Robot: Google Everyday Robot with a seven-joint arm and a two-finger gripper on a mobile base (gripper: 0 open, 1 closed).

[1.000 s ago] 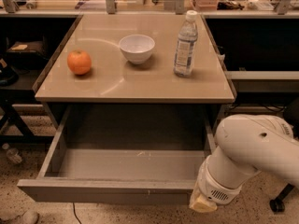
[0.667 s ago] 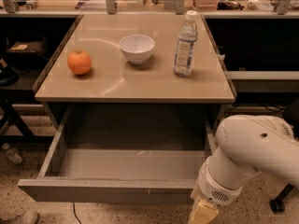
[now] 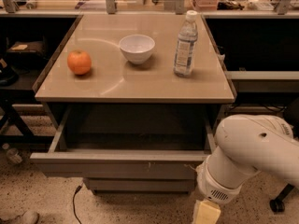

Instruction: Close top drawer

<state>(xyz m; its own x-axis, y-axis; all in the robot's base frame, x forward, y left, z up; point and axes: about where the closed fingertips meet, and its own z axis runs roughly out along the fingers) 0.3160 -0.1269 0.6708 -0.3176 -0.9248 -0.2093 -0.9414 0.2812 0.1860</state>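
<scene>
The top drawer (image 3: 117,164) is a wide grey drawer under the tan tabletop. It stands partly pulled out, and its dark inside (image 3: 135,134) shows nothing in it. Its flat front carries small pale scratches. My white arm (image 3: 252,153) reaches down at the drawer's right front corner. The gripper (image 3: 205,213) shows only as a pale block at the bottom edge, just below and to the right of the drawer front.
On the tabletop (image 3: 117,85) stand an orange (image 3: 79,62), a white bowl (image 3: 137,48) and a water bottle (image 3: 185,45). A narrower grey drawer front (image 3: 140,185) sits below the top drawer. A cable (image 3: 74,202) lies on the speckled floor. Dark shelving flanks both sides.
The top drawer's front has moved back toward the cabinet, so less of its inside shows. My arm stays at its right front corner, with the gripper at about the same height.
</scene>
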